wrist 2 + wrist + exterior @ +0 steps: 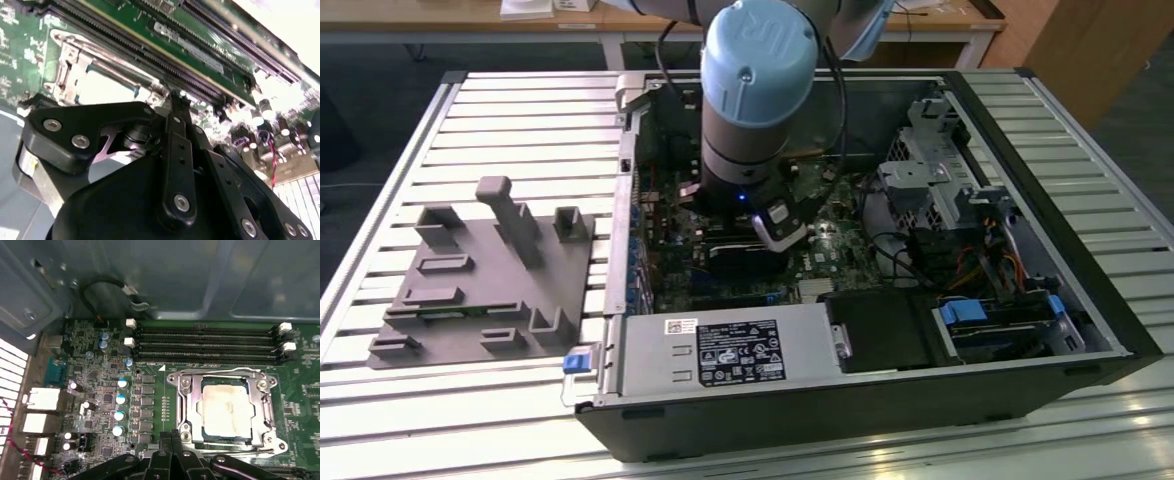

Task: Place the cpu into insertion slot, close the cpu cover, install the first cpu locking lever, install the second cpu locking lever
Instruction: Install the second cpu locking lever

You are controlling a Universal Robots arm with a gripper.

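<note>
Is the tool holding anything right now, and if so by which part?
Nothing held. The tool is shut and empty beside the cpu cover, which lies closed over the cpu.

This looks like a robotics lab or test workshop: an opened computer case (pixel 881 270) lies on a slatted aluminium table (pixel 520 130) beside a grey printed fixture (pixel 480 280), with wooden desks (pixel 480 20) behind.

The cpu (pixel 225 410) lies in the insertion slot (pixel 206 438) under the cpu cover (pixel 266 412), beside the memory slots (pixel 205 345)
</note>
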